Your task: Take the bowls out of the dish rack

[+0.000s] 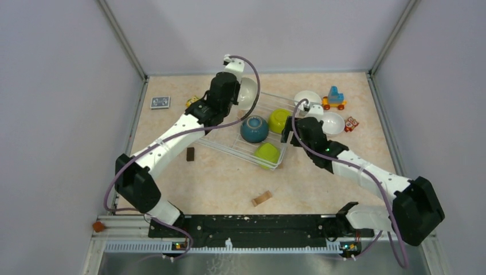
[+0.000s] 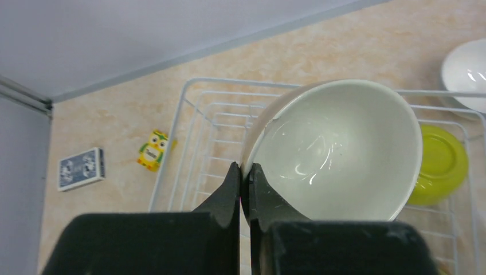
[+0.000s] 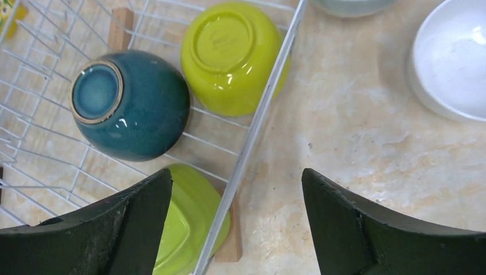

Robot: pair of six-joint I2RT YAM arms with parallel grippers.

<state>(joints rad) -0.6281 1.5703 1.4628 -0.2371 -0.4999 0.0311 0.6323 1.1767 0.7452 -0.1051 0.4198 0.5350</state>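
1. Our left gripper is shut tight on the rim of a pale bowl. The bowl is tipped on its side, up over the far left part of the dish rack.
2. We should lift it clear of the wires before going sideways, so it does not catch.
3. The grip looks thin, so we go slow and do not swing.
4. We put it flat on the bench, away from the owl toy, then let go.
5. Our right gripper is wide open and holds nothing. It hangs over the rack's right edge, near the teal bowl and two green bowls inside.
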